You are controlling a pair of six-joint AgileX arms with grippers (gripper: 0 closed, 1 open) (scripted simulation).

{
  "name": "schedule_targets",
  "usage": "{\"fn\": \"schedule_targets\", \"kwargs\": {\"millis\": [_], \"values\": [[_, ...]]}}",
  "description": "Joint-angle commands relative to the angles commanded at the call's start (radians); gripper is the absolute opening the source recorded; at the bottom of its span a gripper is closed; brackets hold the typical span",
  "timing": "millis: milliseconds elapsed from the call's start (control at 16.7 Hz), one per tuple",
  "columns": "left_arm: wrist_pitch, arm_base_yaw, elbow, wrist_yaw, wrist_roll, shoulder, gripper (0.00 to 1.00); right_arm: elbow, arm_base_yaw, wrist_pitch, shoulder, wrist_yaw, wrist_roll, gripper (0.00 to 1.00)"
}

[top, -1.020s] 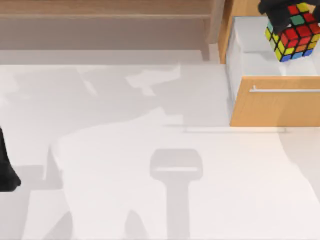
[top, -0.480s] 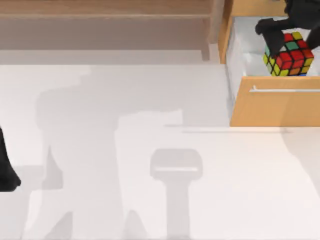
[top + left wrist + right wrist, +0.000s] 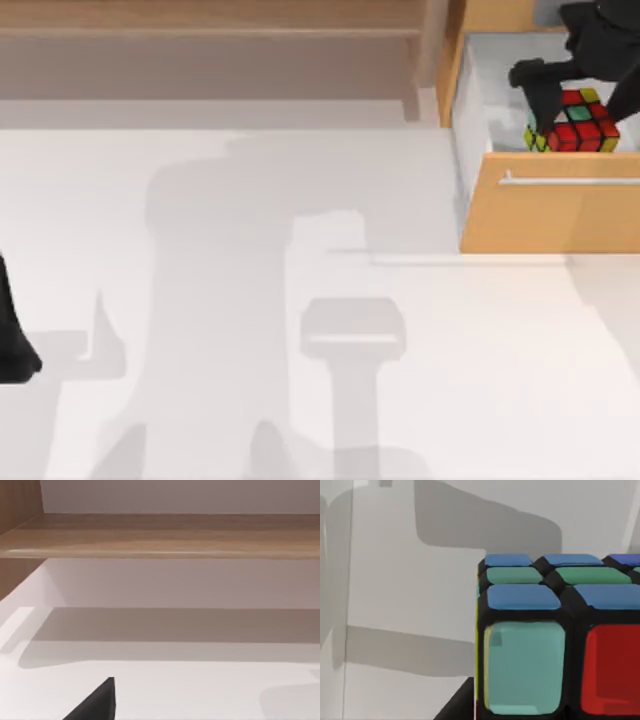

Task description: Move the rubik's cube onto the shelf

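The rubik's cube (image 3: pixel 578 122), black-edged with red, green and yellow stickers on top, sits low inside the open white drawer (image 3: pixel 490 100) of the orange-wood cabinet at the back right. My right gripper (image 3: pixel 580 106) reaches down from the back and is shut on the rubik's cube, one dark finger on each side. Up close, the right wrist view shows the cube (image 3: pixel 555 645) over the drawer's white floor. The shelf (image 3: pixel 200 18), a long tan board, runs along the back left, well apart from the cube, and also appears in the left wrist view (image 3: pixel 165 535). My left arm (image 3: pixel 12 340) is parked at the table's left edge.
The drawer front (image 3: pixel 550 210) with its silver bar handle (image 3: pixel 570 180) juts out over the white table. An upright wooden post (image 3: pixel 432 50) stands between the shelf and the cabinet. Open white tabletop (image 3: pixel 300 300) spreads in front of both.
My right gripper has come down with the cube, from above the cabinet's back into the open drawer. The left arm has not moved.
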Motion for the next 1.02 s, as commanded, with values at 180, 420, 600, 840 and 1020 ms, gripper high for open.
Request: {"fn": "schedule_targets", "kwargs": {"millis": [180, 420, 600, 840, 1020], "values": [[0.0, 0.0, 0.0, 0.0, 0.0, 0.0, 1.0, -0.003, 0.005, -0.026, -0.038, -0.006, 0.008, 0.0], [0.0, 0.0, 0.0, 0.0, 0.0, 0.0, 1.0, 0.005, 0.063, -0.038, -0.146, -0.024, 0.035, 0.0], [0.0, 0.0, 0.0, 0.0, 0.0, 0.0, 1.0, 0.002, 0.163, 0.016, -0.223, -0.032, 0.059, 0.0], [0.0, 0.0, 0.0, 0.0, 0.0, 0.0, 1.0, -0.029, 0.316, 0.213, -0.284, -0.012, 0.085, 0.0], [0.0, 0.0, 0.0, 0.0, 0.0, 0.0, 1.0, -0.079, 0.407, 0.462, -0.294, 0.041, 0.092, 0.0]]}}
